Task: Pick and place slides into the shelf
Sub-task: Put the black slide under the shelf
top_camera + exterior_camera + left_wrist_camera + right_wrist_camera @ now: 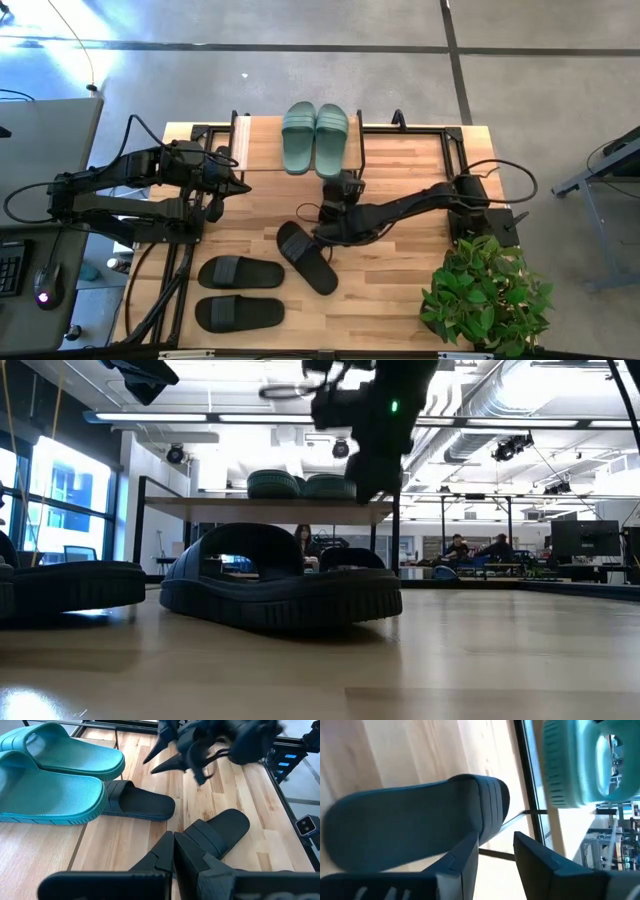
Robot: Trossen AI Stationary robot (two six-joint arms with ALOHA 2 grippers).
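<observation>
High view, counter: the wooden counter (400,270) carries everything; its far edge holds the shelf and its near left serves as the waiting area for slides not yet moved.
Shelf: the shelf (262,140) stands at the far middle, so both of my arms can reach it.
Right arm: it stretches in from the right, and my right gripper (338,190) sits just near of the shelf, beside a black slide.
Left arm: it waits at the left, with my left gripper (240,186) clear of the right arm's work.
Green pair: the sage-green slides (315,138) lie side by side on the shelf's top board, placed as I judge.
Slide at the shelf: one black slide (415,825) lies flat just beside the shelf frame, below the green pair; I judge it set down there.
Loose slide: another black slide (307,257) lies at an angle mid-counter, probably next to go.
Black pair: two more slides (240,273) wait at the near left.
Right fingers: my right fingers (465,855) are spread with nothing between them.
Left fingers: my left fingers (165,855) are pressed together, empty.
</observation>
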